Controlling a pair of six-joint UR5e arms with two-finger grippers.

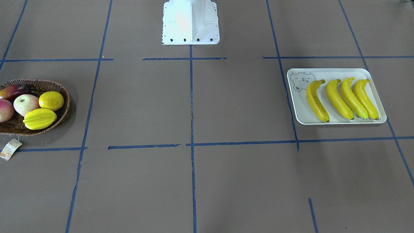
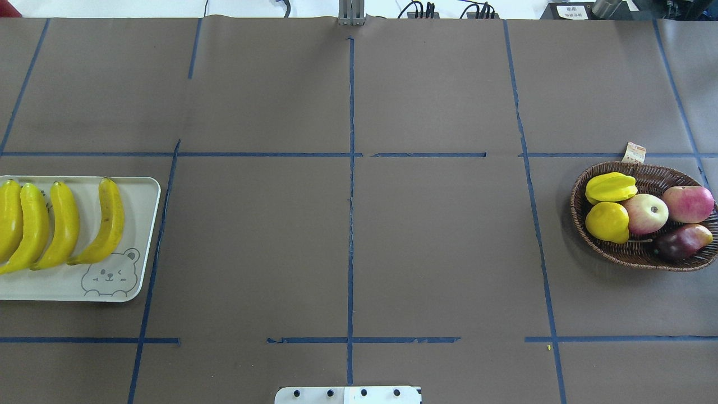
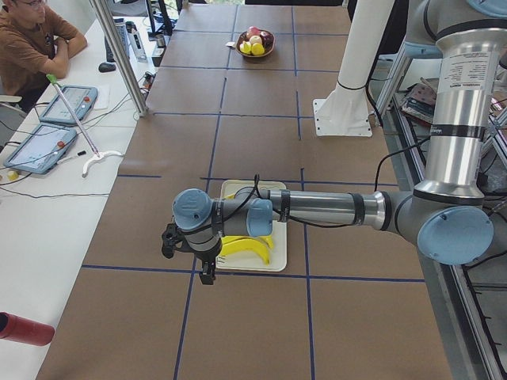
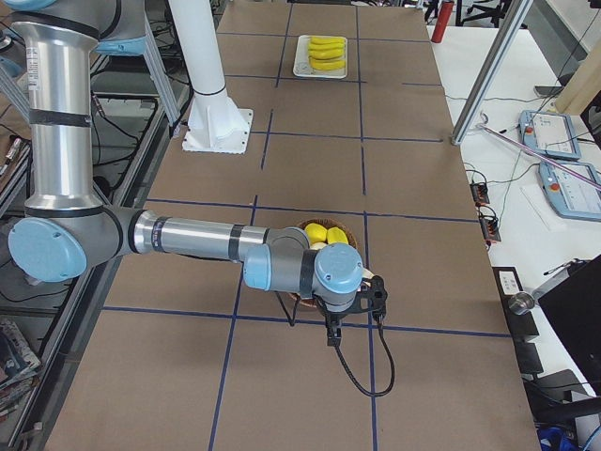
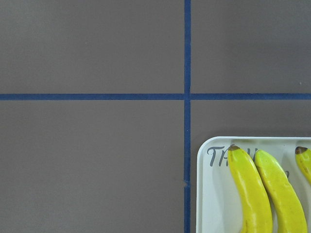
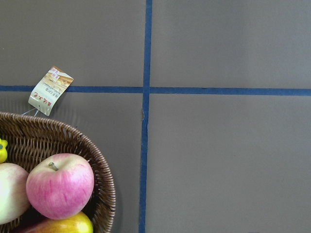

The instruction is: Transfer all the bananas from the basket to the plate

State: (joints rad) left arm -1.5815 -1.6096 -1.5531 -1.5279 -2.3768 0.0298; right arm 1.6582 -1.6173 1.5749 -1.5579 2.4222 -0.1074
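task status: we judge the transfer finished. four bananas point(image 1: 337, 99) lie side by side on the plate point(image 1: 299, 105), at the robot's left end of the table. they are roughly parallel, with neighbours close or touching, and none hangs over the rim.

basket point(image 1: 63, 111): at the robot's right end, well apart from the plate. we see a lemon point(image 1: 51, 100), a starfruit point(image 1: 39, 118), two apples, the nearer to the lemon point(image 1: 26, 104), and a dark reddish fruit point(image 1: 16, 90). no banana shows in it. paper tag point(image 1: 10, 149) lies on the table just outside the rim.

left gripper point(image 3: 190, 255): hovers above the table just beside the plate's outer end, touching nothing. it shows only in the side view, so we cannot tell whether its fingers are apart or together. its wrist camera shows a plate corner and banana tips, but no fingers.

right gripper point(image 4: 355, 310): hangs just beside the basket. we cannot tell its finger state either. its wrist camera shows the basket rim, the tag and an apple.

next move, our judgement: no further pick is called for. the yellow starfruit and lemon could be mistaken for bananas and should stay in the basket. the arms need only draw away without brushing the plate or the basket.
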